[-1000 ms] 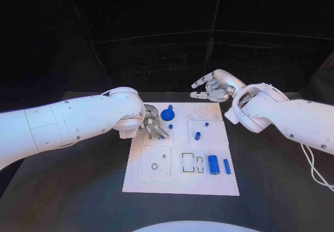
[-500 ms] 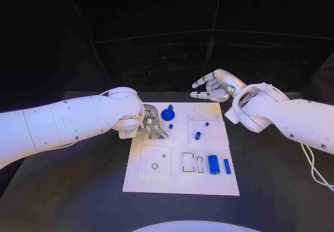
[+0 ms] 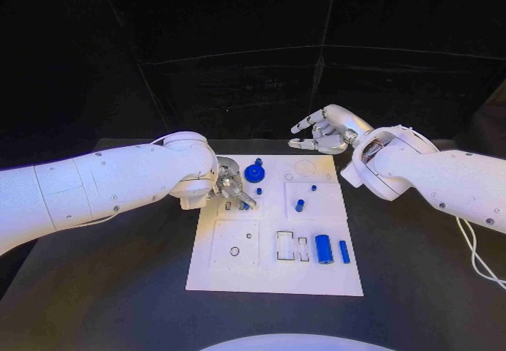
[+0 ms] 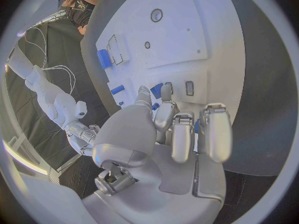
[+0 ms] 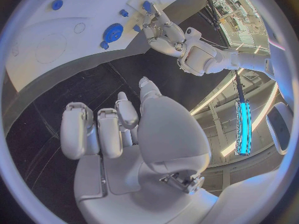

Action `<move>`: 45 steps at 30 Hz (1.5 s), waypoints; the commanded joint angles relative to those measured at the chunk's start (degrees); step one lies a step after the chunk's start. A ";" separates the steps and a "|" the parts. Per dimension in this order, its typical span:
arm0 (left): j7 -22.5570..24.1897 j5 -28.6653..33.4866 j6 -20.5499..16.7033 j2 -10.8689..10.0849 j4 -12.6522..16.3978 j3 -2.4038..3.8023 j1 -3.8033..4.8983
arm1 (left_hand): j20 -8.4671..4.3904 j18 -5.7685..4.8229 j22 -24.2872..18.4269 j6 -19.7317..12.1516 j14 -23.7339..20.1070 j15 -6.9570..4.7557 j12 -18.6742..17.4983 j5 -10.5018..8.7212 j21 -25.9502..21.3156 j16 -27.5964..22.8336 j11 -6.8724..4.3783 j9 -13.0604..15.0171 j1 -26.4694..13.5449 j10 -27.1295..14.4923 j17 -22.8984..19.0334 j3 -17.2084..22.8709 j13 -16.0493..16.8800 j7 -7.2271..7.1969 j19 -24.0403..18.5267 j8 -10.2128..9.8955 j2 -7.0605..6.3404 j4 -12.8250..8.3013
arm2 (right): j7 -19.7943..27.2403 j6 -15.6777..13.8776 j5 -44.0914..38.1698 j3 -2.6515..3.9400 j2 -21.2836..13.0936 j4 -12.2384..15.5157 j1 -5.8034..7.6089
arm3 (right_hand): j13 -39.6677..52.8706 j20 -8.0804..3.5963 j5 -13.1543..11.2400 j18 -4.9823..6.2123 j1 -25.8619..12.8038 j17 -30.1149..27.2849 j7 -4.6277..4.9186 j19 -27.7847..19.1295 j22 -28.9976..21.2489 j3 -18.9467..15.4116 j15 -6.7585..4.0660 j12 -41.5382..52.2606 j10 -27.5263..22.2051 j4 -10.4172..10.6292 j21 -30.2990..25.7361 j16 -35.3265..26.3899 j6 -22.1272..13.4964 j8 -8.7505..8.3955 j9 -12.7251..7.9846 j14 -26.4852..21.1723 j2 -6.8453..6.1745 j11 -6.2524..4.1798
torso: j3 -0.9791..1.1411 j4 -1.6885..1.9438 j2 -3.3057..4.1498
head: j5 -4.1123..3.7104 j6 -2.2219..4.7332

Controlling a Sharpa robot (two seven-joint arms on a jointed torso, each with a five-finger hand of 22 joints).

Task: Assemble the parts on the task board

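Observation:
The white task board [image 3: 272, 274] lies mid-table. My left hand [image 3: 230, 189] hovers low over its upper-left panel; in the left wrist view its thumb and a finger pinch a small blue part [image 4: 156, 90] right by a narrow slot [image 4: 190, 88]. A blue gear [image 3: 254, 173] stands just right of that hand. Small blue pegs [image 3: 300, 205] stand in the upper-right panel. A blue cylinder [image 3: 322, 249] and a blue bar [image 3: 344, 251] lie at the lower right. My right hand [image 3: 325, 131] floats beyond the board's far edge, fingers apart, holding nothing.
Bare black table [image 3: 116, 292] surrounds the board on all sides. Rectangular cut-outs [image 3: 284, 246] and a small round hole [image 3: 234, 251] mark the board's lower panels. The right wrist view shows the gear [image 5: 113, 32] and my left hand [image 5: 163, 32] across the board.
My left hand has stayed in place over the upper-left panel, still pinching the small blue part. The right hand has stayed in place.

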 commanded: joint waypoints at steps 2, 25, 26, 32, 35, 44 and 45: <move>0.76 0.12 -0.92 -0.18 0.19 0.03 0.07 | 0.22 -0.65 2.00 0.00 6.06 0.35 -0.32 0.01 -0.38 0.18 0.35 0.13 -1.66 -0.04 15.09 -0.45 0.13 0.26 1.53 -0.37 -0.42 0.84 | 0.44 0.31 -0.16 0.05 0.05 0.02 0.12 | -0.06 -0.18 0.39 0.10 0.09 3.10 0.11 -0.35 0.00 -0.27 -0.14 -0.33 -0.24 -0.02 -0.27 -0.32 0.25 0.35 0.02 3.40 0.40 -0.21 | 0.00 -0.04 0.01 | -0.03 0.01; -0.38 -0.02 -0.04 0.54 -0.70 0.04 0.08 | 0.15 -0.69 2.31 0.44 6.06 0.20 -0.04 0.03 -0.27 0.18 0.15 0.58 -2.43 0.22 15.09 -0.48 0.59 0.03 1.63 -0.51 0.72 1.81 | 0.41 0.48 -0.16 0.05 0.16 -0.18 0.12 | -0.08 -0.19 0.36 0.09 0.36 3.10 0.11 -0.33 0.00 -0.41 -0.15 -0.34 -0.23 -0.18 -0.29 -0.33 0.16 0.35 -0.01 3.41 0.34 -0.22 | 0.05 -0.10 0.03 | 0.04 -0.12; -0.38 -0.02 -0.02 0.59 -0.72 0.04 0.08 | 0.15 -0.69 2.31 0.45 6.06 0.19 -0.02 0.03 -0.27 0.18 0.15 0.60 -2.31 0.24 15.09 -0.38 0.62 0.02 1.63 -0.53 0.83 1.75 | 0.41 0.50 -0.16 0.05 0.17 -0.19 0.12 | -0.08 -0.19 0.36 0.09 0.36 3.10 0.11 -0.33 0.00 -0.41 -0.15 -0.34 -0.23 -0.18 -0.29 -0.33 0.16 0.35 -0.01 3.41 0.34 -0.22 | 0.06 -0.12 0.04 | 0.06 -0.10; -0.38 -0.02 -0.08 0.84 -0.83 0.04 0.08 | 0.13 -0.69 2.32 0.48 6.06 0.18 0.01 0.03 -0.28 0.18 0.14 0.65 -1.87 0.28 15.09 -0.04 0.69 0.02 1.64 -0.57 1.21 1.53 | 0.39 0.56 -0.16 0.05 0.21 -0.26 0.12 | -0.08 -0.19 0.36 0.09 0.36 3.10 0.11 -0.33 0.00 -0.41 -0.15 -0.34 -0.23 -0.18 -0.29 -0.33 0.16 0.35 -0.01 3.41 0.34 -0.22 | 0.04 -0.06 0.02 | -0.02 -0.11; -0.39 -0.03 -0.08 0.94 -0.90 0.04 0.08 | 0.13 -0.69 2.32 0.48 6.06 0.18 0.03 0.03 -0.28 0.18 0.14 0.65 -1.83 0.29 15.09 -0.01 0.71 0.01 1.64 -0.57 1.23 1.50 | 0.39 0.58 -0.16 0.05 0.24 -0.31 0.12 | -0.08 -0.19 0.36 0.09 0.36 3.10 0.11 -0.33 0.00 -0.41 -0.15 -0.34 -0.23 -0.18 -0.29 -0.33 0.16 0.35 -0.01 3.41 0.34 -0.22 | 0.02 -0.04 0.00 | -0.04 -0.14; -0.49 -0.03 0.32 1.17 -1.18 0.04 0.08 | 0.11 -0.69 2.32 0.50 6.06 0.17 0.00 0.03 -0.31 0.18 0.13 0.73 -1.03 0.29 15.09 0.43 0.72 0.01 1.63 -0.65 1.44 0.94 | 0.36 0.62 -0.16 0.05 0.26 -0.36 0.12 | -0.08 -0.20 0.32 0.10 0.58 3.13 0.11 -0.33 -0.03 -0.48 -0.16 -0.33 -0.21 -0.30 -0.31 -0.32 0.14 0.37 -0.01 3.42 0.38 -0.23 | 0.02 -0.07 0.01 | -0.10 -0.20; -0.49 -0.03 0.35 1.19 -1.21 0.04 0.08 | 0.11 -0.69 2.34 0.50 6.06 0.16 -0.01 0.03 -0.30 0.18 0.13 0.75 -0.80 0.29 15.09 0.54 0.72 0.02 1.64 -0.67 1.48 0.77 | 0.36 0.63 -0.16 0.05 0.26 -0.36 0.12 | -0.08 -0.20 0.32 0.10 0.58 3.13 0.11 -0.33 -0.03 -0.48 -0.16 -0.33 -0.21 -0.30 -0.31 -0.32 0.14 0.37 -0.01 3.42 0.38 -0.23 | 0.02 -0.07 0.01 | -0.10 -0.20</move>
